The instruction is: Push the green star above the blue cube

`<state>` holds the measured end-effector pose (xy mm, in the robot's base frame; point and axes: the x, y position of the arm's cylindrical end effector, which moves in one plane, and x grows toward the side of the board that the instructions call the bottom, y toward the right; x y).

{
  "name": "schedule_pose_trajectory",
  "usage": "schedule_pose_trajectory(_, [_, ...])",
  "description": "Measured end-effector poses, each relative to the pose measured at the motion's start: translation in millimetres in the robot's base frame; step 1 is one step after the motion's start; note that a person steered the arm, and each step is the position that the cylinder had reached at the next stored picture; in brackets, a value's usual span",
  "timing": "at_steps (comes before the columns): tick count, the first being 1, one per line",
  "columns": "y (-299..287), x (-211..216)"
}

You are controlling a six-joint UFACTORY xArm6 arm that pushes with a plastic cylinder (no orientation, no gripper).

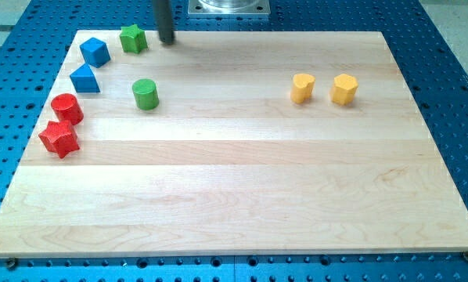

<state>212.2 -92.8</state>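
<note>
Right of green star (133, 38), my tip (167, 41)

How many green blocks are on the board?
2. The green star sits at the view's top left, just left of my tip. The green cylinder stands below it. None seem hidden.

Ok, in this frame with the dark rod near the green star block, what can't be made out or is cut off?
- The dark rod: its upper part and the arm are cut off by the view's top; only my tip shows, just right of the green star block, a sliver of wood between them.
- The grey metal plate: cropped by the view's top edge.
- The two yellow blocks: too small to name exact shapes.
- The wooden board: near corners cut by the view's edges.
</note>
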Motion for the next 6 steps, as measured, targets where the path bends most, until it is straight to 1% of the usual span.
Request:
schedule_pose_trajectory(1, [-4.5, 3.3])
schedule_pose_trajectory(3, [-77.8, 4.4])
schedule_pose_trajectory(6, [-92.5, 6.1])
